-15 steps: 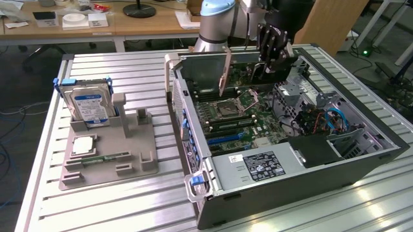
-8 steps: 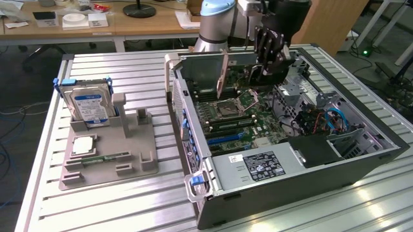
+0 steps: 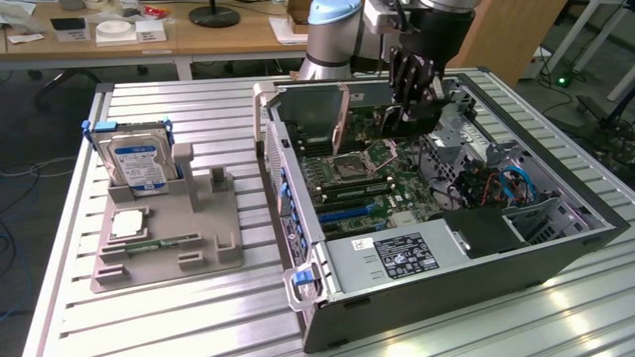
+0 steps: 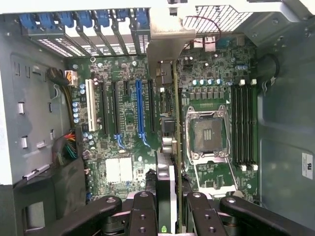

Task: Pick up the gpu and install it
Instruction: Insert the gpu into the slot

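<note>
pickup is done — jaws clamped on the green circuit-board gpu (image 3: 415, 117), hanging over the open dark computer case (image 3: 447, 297) — not yet slotted.

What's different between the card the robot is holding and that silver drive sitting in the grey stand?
The gpu is clamped in the fingers above the open case; the hard drive stands upright in the grey stand, with nothing gripping it. The gpu is a thin circuit board; the hard drive is a thicker silver box with a blue-and-white label. Both are computer parts.
</note>
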Robot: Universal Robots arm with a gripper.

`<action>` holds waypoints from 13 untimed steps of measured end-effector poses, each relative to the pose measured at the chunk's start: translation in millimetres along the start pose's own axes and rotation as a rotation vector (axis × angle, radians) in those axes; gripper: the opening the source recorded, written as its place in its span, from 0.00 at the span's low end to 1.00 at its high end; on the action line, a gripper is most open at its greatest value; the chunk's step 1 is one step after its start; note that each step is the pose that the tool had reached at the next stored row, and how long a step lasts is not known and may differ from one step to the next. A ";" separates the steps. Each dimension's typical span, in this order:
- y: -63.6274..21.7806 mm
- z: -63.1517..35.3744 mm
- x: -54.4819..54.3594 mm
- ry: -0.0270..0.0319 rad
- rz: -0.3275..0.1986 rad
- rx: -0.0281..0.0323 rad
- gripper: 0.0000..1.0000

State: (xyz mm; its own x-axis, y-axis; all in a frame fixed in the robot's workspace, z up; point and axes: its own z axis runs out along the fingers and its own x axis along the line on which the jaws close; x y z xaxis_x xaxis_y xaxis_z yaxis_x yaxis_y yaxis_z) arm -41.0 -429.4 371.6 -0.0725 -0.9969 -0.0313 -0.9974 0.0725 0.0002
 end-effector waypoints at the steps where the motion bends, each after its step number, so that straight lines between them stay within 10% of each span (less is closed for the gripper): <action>1: 0.0 1.2 0.0 -0.0002 0.000 0.0001 0.29; 13: 4.5 9.7 3.0 -0.0004 -0.001 0.0000 0.29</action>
State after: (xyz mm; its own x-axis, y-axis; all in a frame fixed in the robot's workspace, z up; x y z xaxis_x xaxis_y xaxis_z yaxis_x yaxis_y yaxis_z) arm -45.8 -431.7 361.8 -0.0716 -0.9969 -0.0317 -0.9974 0.0716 0.0002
